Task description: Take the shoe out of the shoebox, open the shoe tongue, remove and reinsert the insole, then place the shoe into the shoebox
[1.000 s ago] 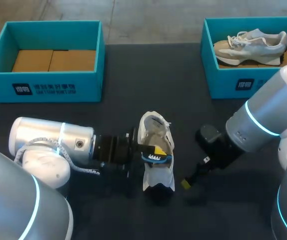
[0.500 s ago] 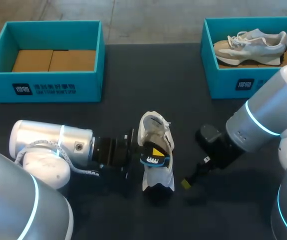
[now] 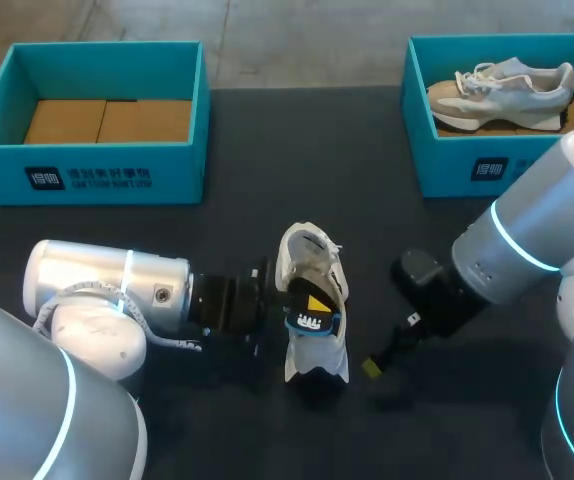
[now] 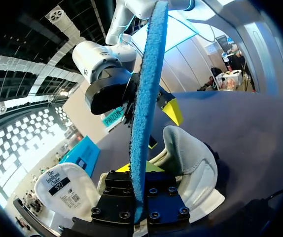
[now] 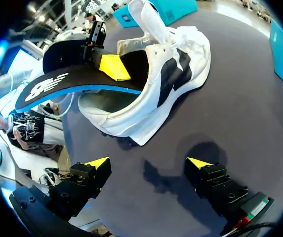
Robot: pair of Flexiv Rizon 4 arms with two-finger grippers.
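Hardly anything has shifted in the last second: the left arm (image 3: 107,285) drew back a touch and has come forward again, and the insole it holds sits almost where it did. The right arm (image 3: 527,245) has not moved.

The dark table (image 3: 267,150) carries 2 teal shoeboxes. The left shoebox (image 3: 97,175) stands at the rear left corner, showing only its brown cardboard floor. The right shoebox (image 3: 457,170) stands at the rear right corner with a grey shoe (image 3: 502,85) lying in it.

The left arm lies low along the front edge, reaching in toward the middle. The right arm comes in from the front right corner, angled down toward the table.

A white shoe (image 3: 319,352) rests on the table near the middle of the front edge, toe toward the rear, heel toward the front, between the 2 grippers.

A blue-edged insole (image 3: 310,318) with a black top lies across the shoe's opening, 1 end sticking up over the heel. The left gripper (image 3: 312,308) is clamped on the insole, 1 yellow tip pressed to its top.

The right gripper (image 5: 148,163) hangs just beside the shoe, near the heel, with its fingers spread wide and nothing between them.
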